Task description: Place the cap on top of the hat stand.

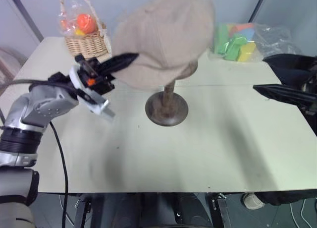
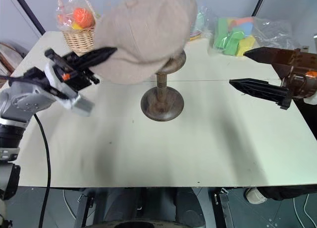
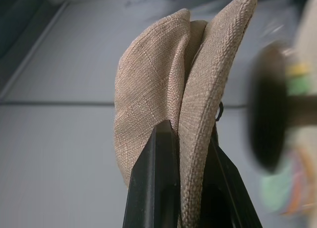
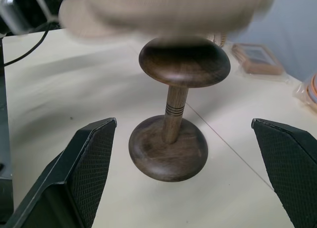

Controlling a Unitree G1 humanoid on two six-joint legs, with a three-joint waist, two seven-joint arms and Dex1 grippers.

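Above the hat stand (image 4: pixel 178 109), left tool (image 1: pixel 130 59) pinches the cap (image 1: pixel 163 39); right tool (image 4: pixel 183 173) gapes wide.

left arm (image 1: pixel 39 109): silver-grey shell, black ribbed wrist, white bracket, orange spot
cable (image 1: pixel 62 158): black
fingers (image 4: pixel 94 158): black, cross-hatched pads

It looks like a robot test room or lab: a bare pale desk (image 1: pixel 208 153) set before plain grey walls, with staged props along its far edge, namely a wicker basket (image 1: pixel 89 42) of toy fruit and bagged foam blocks (image 1: pixel 237 42); cables (image 1: pixel 62 163) trail beside it.
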